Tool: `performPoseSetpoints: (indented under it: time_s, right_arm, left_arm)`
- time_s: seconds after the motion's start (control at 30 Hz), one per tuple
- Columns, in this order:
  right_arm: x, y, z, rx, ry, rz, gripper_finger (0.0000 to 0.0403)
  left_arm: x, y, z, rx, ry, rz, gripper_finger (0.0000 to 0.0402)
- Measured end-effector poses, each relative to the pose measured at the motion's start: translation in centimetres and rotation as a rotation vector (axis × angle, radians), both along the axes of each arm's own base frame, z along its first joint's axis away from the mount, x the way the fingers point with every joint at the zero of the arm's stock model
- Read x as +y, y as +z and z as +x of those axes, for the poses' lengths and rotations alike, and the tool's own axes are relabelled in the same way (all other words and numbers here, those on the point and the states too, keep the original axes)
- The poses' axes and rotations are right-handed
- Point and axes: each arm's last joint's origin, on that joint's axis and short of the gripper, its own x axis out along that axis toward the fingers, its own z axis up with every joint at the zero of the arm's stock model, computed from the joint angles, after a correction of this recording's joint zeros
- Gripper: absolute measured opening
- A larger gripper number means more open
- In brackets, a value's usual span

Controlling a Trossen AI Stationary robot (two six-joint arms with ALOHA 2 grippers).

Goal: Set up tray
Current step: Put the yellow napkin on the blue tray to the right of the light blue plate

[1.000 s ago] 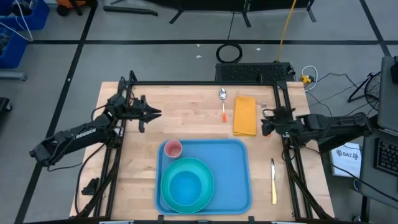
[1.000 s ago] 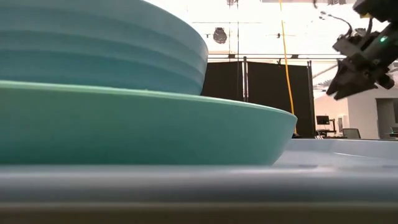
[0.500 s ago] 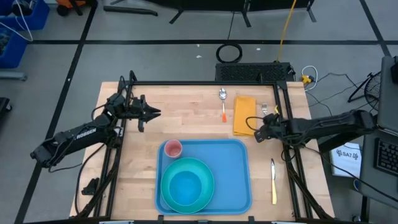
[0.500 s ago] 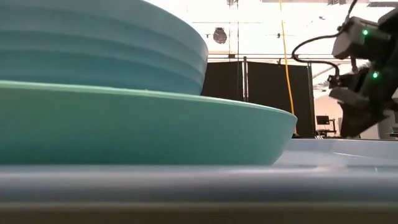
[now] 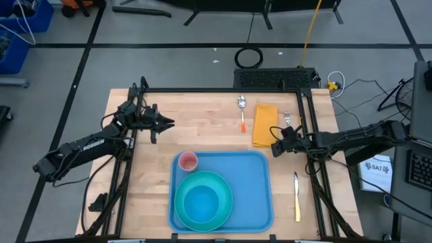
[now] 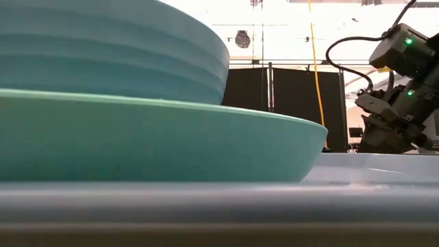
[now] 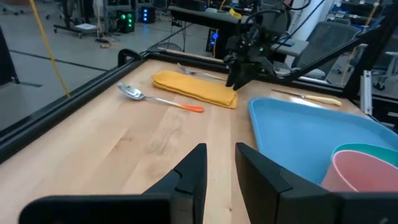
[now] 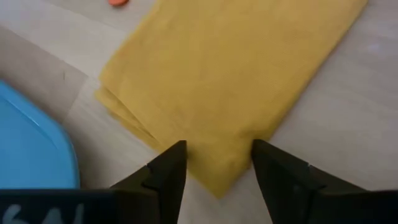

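Note:
The light-blue tray lies at the table's near middle. It carries a teal plate with a blue bowl and a pink cup. A folded yellow napkin lies flat on the wood beyond the tray's far right corner. My right gripper is open and tipped downward over the napkin's near end, one finger on either side of its corner. My left gripper hovers at the far left of the table, open by a narrow gap, with nothing between its fingers. My right gripper stands open over the napkin's near corner, coming at it slanting down from the table's right side. I cannot tell whether its fingertips touch the cloth. The napkin lies flat on the table.
A spoon with an orange handle lies left of the napkin. A fork lies to the napkin's right, and a knife lies right of the tray. Black frame rails run along the far and side edges. Bare wood lies left of the tray.
My right gripper has come down and moved toward the table's left and near edge, tipping further downward, until it hangs over the napkin's near end. The napkin has not moved.

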Motion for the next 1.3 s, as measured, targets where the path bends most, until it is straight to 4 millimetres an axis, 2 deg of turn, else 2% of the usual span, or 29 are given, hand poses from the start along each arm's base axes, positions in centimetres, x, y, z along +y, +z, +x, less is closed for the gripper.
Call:
performPoseSetpoints:
  time_s: [0.27, 0.5, 1.03, 1.3]
  right_arm:
    - [0.01, 0.07, 0.13, -0.027, -0.024, 0.022, 0.0189]
    - [0.50, 0.20, 0.44, -0.081, -0.022, 0.137, 0.0176]
    - [0.89, 0.72, 0.06, -0.126, -0.036, 0.245, 0.0171]
    - [0.78, 0.26, 0.08, -0.073, -0.070, 0.202, 0.0171]
  left_arm:
    - [-0.01, -0.05, -0.01, 0.005, -0.003, 0.012, 0.0088]
    - [-0.02, -0.15, -0.02, 0.013, -0.003, 0.007, 0.0088]
    - [-0.06, -0.35, -0.05, 0.031, -0.008, 0.014, 0.0088]
    - [-0.06, -0.36, -0.05, 0.031, -0.008, 0.013, 0.0088]
